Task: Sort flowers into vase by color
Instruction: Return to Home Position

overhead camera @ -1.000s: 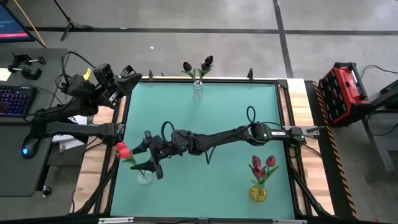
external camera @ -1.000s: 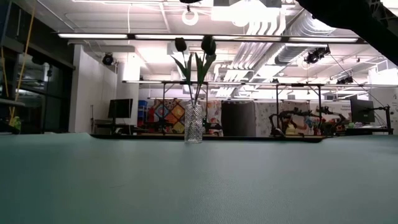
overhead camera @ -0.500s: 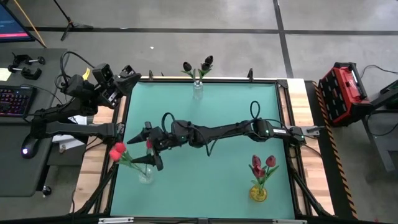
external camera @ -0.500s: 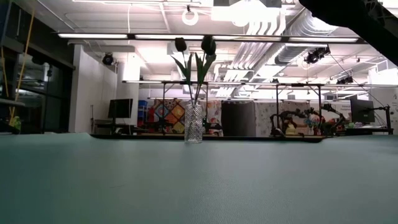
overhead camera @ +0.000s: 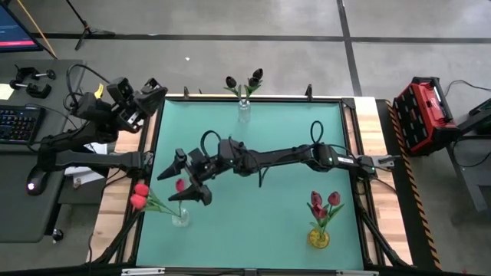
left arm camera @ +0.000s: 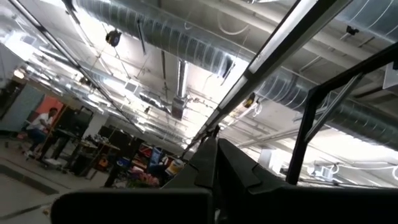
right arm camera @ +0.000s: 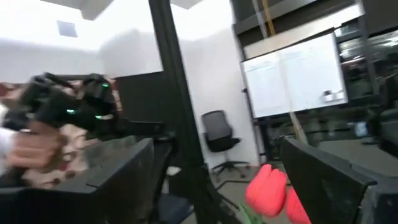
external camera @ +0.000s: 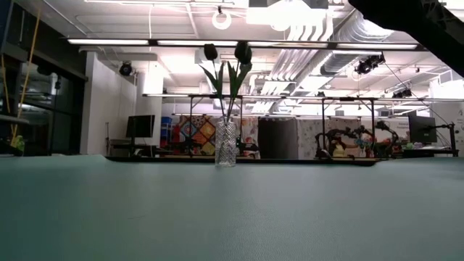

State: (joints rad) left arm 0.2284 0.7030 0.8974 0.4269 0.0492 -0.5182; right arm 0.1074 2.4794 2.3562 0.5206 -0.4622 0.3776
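Observation:
My right gripper point(overhead camera: 170, 186) reaches across the table to its near-left part and is open beside the clear vase point(overhead camera: 179, 219). Three red tulips stand in that vase. Two heads point(overhead camera: 139, 196) lean out over the table's left edge, and one head point(overhead camera: 180, 185) shows between my open fingers. In the right wrist view, red heads point(right arm camera: 267, 190) sit ahead of the open gripper point(right arm camera: 217, 180). Black tulips point(overhead camera: 244, 80) stand in a clear vase point(external camera: 225, 143) at the far edge. Pink-maroon tulips point(overhead camera: 324, 203) stand in a yellow vase point(overhead camera: 319, 238). My left gripper point(overhead camera: 150, 90) waits shut beyond the table's far-left corner.
The right arm point(overhead camera: 291, 159) lies across the middle of the green table point(overhead camera: 291, 123) with a cable looped above it. A keyboard and mouse desk point(overhead camera: 23, 123) stands left of the table, and a red case point(overhead camera: 424, 113) stands to the right. The far-right half of the mat is bare.
My right gripper has risen and edged slightly toward the table's far side. The red tulips have tipped farther out over the left edge, and a third red head now shows near the vase. My left gripper has shifted slightly left.

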